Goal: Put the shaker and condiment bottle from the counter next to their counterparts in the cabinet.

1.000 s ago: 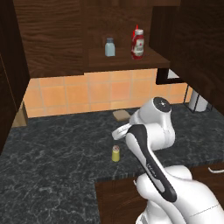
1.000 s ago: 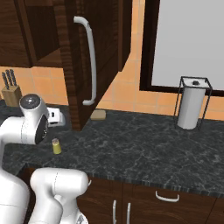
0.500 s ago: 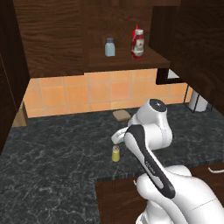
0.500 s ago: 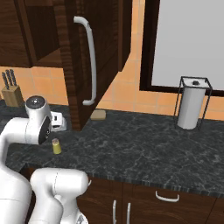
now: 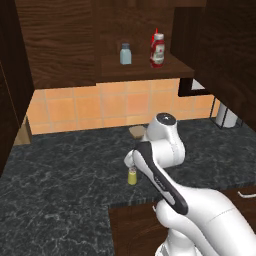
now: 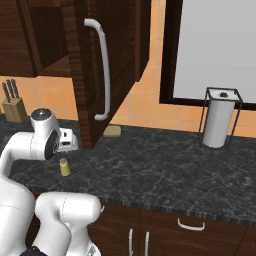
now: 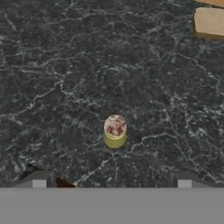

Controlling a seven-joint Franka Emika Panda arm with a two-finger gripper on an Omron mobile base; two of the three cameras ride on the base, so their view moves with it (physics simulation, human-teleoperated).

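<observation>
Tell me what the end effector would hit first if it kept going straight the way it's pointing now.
Probably the shaker, standing upright on the counter between the open end effector fingertips; depth is uncertain.

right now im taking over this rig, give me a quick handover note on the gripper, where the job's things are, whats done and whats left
Gripper: open, empty, above the shaker, looking down on it.
Shaker: upright on the counter, near the front edge, not yet gripped.
Condiment bottle: on the cabinet shelf, right beside the tall red squeeze bottle behind it.
Grey-blue shaker: on the same shelf, left of the red bottles.
Done: the condiment bottle looks placed.
Left: lower onto the yellow shaker, close on it, lift it to the shelf and set it beside the grey-blue shaker.
</observation>
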